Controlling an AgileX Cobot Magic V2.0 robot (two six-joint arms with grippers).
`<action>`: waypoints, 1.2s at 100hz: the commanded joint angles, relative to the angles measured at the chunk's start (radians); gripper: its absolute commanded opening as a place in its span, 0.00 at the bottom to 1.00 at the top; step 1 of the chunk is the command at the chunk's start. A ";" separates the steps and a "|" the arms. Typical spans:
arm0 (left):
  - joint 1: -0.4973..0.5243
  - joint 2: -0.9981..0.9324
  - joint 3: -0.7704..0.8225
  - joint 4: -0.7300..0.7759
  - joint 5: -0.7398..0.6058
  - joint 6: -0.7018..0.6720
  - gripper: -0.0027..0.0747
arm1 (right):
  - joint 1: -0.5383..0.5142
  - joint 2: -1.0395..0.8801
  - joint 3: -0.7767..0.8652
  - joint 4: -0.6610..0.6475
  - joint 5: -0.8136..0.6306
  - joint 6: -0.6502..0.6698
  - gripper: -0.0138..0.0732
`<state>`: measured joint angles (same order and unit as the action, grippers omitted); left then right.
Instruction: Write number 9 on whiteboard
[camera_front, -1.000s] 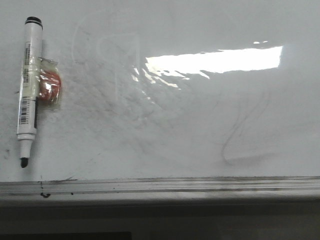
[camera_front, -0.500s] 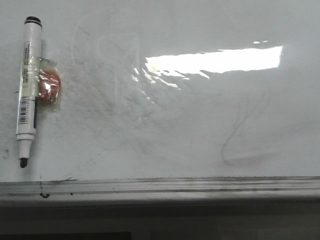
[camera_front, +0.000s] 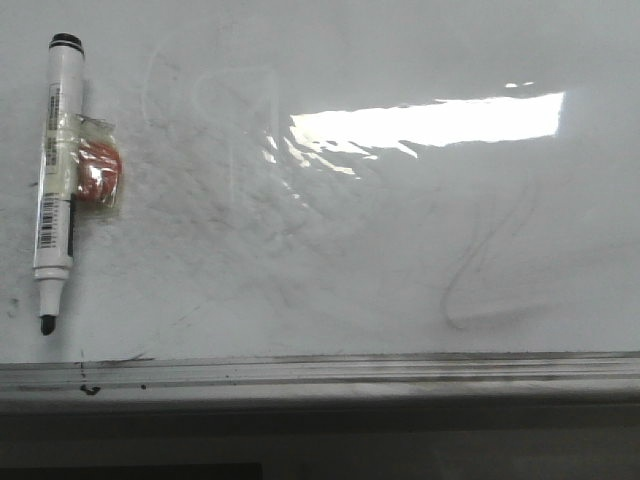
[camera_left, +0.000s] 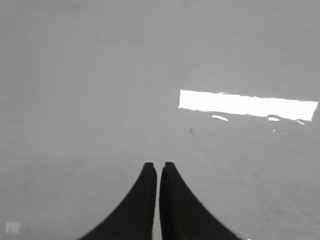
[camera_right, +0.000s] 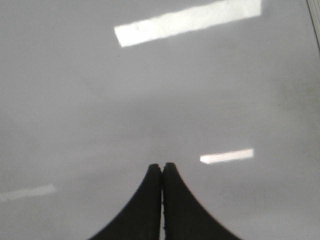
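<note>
The whiteboard (camera_front: 400, 260) fills the front view, glossy white with grey smudges and a grey metal ledge (camera_front: 320, 372) along its lower edge. No black number 9 shows on it; only a faint grey erased squiggle (camera_front: 490, 270) at the right and faint erased outlines at the upper left. A white marker (camera_front: 56, 180) with a black tip lies at the far left, tip toward the ledge, with an orange piece taped to its side. Neither gripper shows in the front view. My left gripper (camera_left: 158, 164) is shut and empty over bare board. My right gripper (camera_right: 162, 164) is shut and empty over bare board.
A bright window reflection (camera_front: 430, 120) lies across the board's middle. Small black ink marks (camera_front: 88, 388) sit on the ledge at the left. A dark strip lies below the ledge. A board edge (camera_right: 315, 20) shows in the right wrist view.
</note>
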<state>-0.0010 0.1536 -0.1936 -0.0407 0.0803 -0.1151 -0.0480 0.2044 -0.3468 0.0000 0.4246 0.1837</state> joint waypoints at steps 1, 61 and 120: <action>0.001 0.042 -0.036 0.003 -0.055 -0.010 0.01 | 0.000 0.065 -0.063 0.000 -0.034 0.001 0.09; -0.266 0.200 -0.036 -0.029 -0.241 -0.016 0.53 | 0.000 0.088 -0.063 -0.013 -0.014 0.001 0.09; -0.854 0.577 -0.036 -0.166 -0.465 -0.016 0.52 | 0.000 0.088 -0.061 -0.013 0.015 0.001 0.09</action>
<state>-0.8336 0.6641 -0.1959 -0.1854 -0.2514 -0.1230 -0.0491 0.2755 -0.3706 0.0000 0.5112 0.1852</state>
